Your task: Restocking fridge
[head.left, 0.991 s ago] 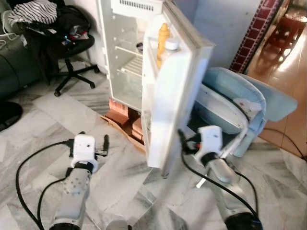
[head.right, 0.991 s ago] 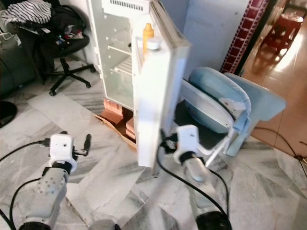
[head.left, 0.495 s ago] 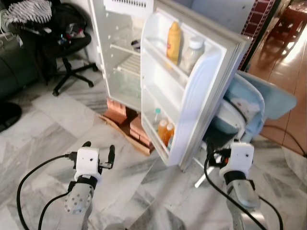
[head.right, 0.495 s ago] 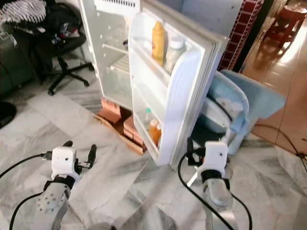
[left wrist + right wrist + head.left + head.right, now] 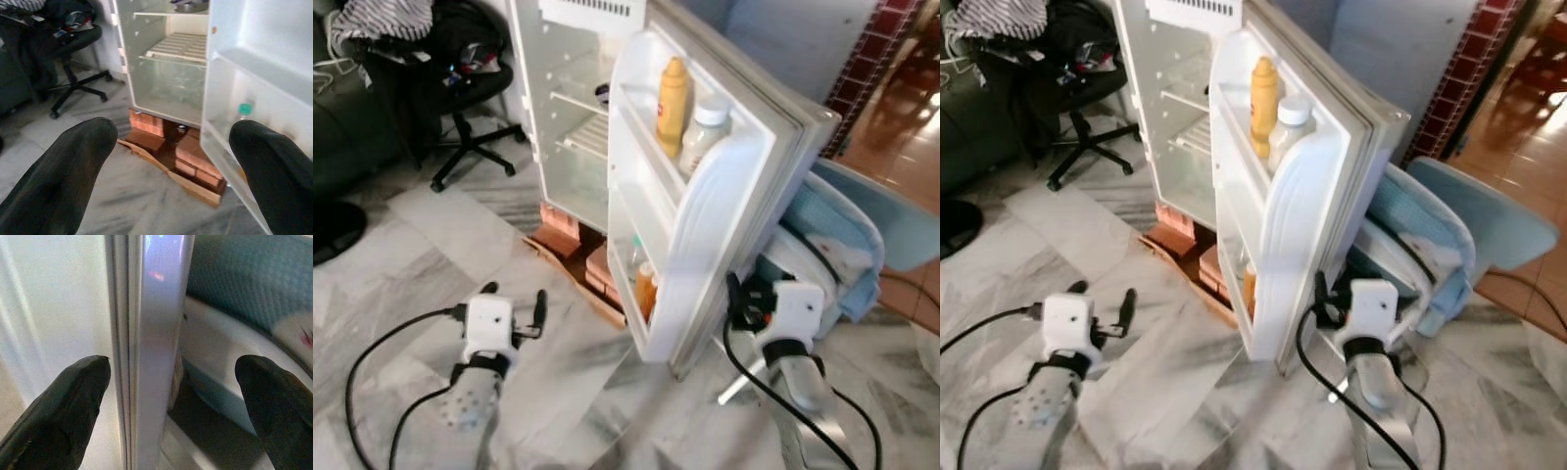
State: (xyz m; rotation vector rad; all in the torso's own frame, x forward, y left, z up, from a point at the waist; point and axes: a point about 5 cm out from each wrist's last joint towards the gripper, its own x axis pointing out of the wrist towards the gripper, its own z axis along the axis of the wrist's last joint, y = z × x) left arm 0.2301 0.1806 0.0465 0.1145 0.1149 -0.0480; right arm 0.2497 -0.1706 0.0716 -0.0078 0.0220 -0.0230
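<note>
At the near edge of the small white fridge's open door (image 5: 724, 225), the right gripper (image 5: 171, 396) sits with its two black fingers spread wide, one to each side of the door's edge and closed on nothing. The fridge cabinet (image 5: 570, 108) stands at the far centre on red bricks (image 5: 570, 230), its wire shelves almost bare; the door racks carry a tall yellow squeeze bottle (image 5: 673, 93) and a white-capped clear jar (image 5: 705, 132) up top, with small orange bottles (image 5: 644, 289) low down. The left gripper (image 5: 514, 305) hovers over the grey marble floor (image 5: 431, 255), well to the left of the door, fingers parted and empty. To do this step well, I would judge the right arm should push the door edge farther right, slowly, so the bottles do not topple and the door does not hit the pale blue plastic chair (image 5: 842, 235) just behind it. No stock is in either gripper yet.
</note>
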